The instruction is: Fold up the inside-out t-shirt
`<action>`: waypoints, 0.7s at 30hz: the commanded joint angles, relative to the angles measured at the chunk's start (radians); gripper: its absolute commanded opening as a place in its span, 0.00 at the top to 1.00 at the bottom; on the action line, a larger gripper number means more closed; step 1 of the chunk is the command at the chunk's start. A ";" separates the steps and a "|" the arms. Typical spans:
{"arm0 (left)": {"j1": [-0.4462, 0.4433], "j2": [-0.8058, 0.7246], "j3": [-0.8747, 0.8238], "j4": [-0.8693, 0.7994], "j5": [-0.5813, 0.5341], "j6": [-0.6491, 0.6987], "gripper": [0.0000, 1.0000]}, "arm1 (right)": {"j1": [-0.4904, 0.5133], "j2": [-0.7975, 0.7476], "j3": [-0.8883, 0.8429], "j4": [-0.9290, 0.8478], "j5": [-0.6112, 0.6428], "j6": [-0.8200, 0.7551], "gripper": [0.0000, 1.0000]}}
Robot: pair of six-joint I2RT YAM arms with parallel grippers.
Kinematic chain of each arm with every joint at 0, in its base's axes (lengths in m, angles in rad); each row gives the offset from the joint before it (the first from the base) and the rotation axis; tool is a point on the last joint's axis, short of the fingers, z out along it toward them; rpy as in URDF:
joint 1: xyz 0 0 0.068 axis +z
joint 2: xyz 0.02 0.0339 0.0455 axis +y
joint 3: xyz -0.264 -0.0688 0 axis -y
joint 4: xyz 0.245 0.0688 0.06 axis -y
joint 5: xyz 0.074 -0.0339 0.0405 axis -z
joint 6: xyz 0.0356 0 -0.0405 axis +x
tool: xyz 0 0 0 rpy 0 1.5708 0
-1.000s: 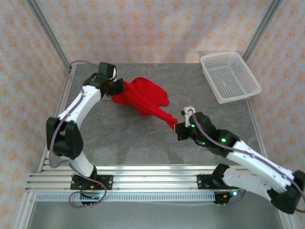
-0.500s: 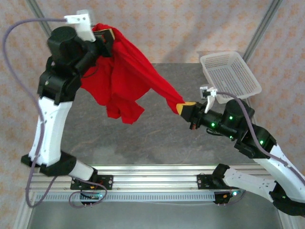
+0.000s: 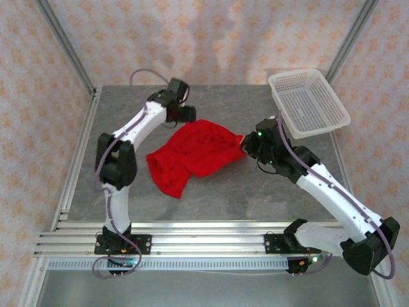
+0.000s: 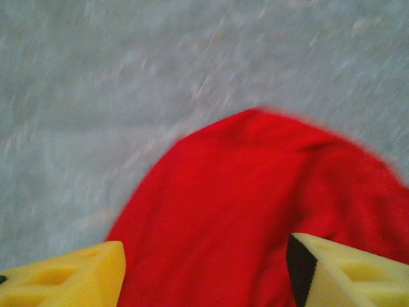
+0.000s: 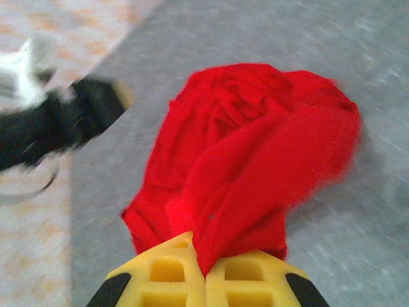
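The inside-out t-shirt (image 3: 195, 157) is a crumpled red heap in the middle of the grey table. My left gripper (image 3: 186, 114) hovers at the shirt's far left edge. In the left wrist view its yellow fingers (image 4: 64, 278) stand wide apart above the red cloth (image 4: 255, 204), and the left gripper (image 4: 204, 275) is open and holds nothing. My right gripper (image 3: 245, 143) is at the shirt's right end. In the right wrist view the right gripper (image 5: 206, 272) is shut, with a fold of the shirt (image 5: 255, 153) pinched between its pads.
A white mesh basket (image 3: 310, 102) stands at the back right corner, just beyond the right arm. The left arm's wrist (image 5: 64, 121) shows blurred past the shirt. Bare grey table (image 3: 211, 204) lies in front of the shirt, with metal frame posts at the back corners.
The left arm came down from holding the shirt high, let it go and opened. The shirt dropped onto the table. The right gripper kept its grip.
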 commanded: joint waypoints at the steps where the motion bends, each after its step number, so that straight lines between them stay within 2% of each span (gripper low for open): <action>1: -0.055 -0.473 -0.215 0.093 -0.101 -0.120 0.38 | -0.025 -0.027 -0.013 -0.036 0.023 0.094 1.00; 4: -0.138 -0.634 -0.480 0.044 -0.218 -0.243 0.52 | -0.027 -0.039 -0.029 -0.026 0.018 0.075 1.00; 6: -0.151 -0.697 -0.631 0.033 -0.245 -0.309 0.56 | -0.026 -0.044 -0.029 -0.028 0.013 0.055 1.00; 9: -0.150 -0.740 -0.770 0.030 -0.263 -0.329 0.65 | -0.027 -0.044 -0.015 -0.050 0.020 0.025 1.00; 12: -0.150 -0.720 -0.817 0.078 -0.193 -0.288 0.68 | -0.026 -0.047 -0.010 -0.067 0.029 0.009 1.00; 15: -0.153 -0.637 -0.796 0.111 -0.141 -0.236 0.68 | -0.027 -0.050 -0.017 -0.059 0.026 0.006 1.00; 21: -0.161 -0.449 -0.739 0.162 -0.214 -0.137 0.56 | -0.027 -0.048 -0.022 -0.060 0.024 -0.002 1.00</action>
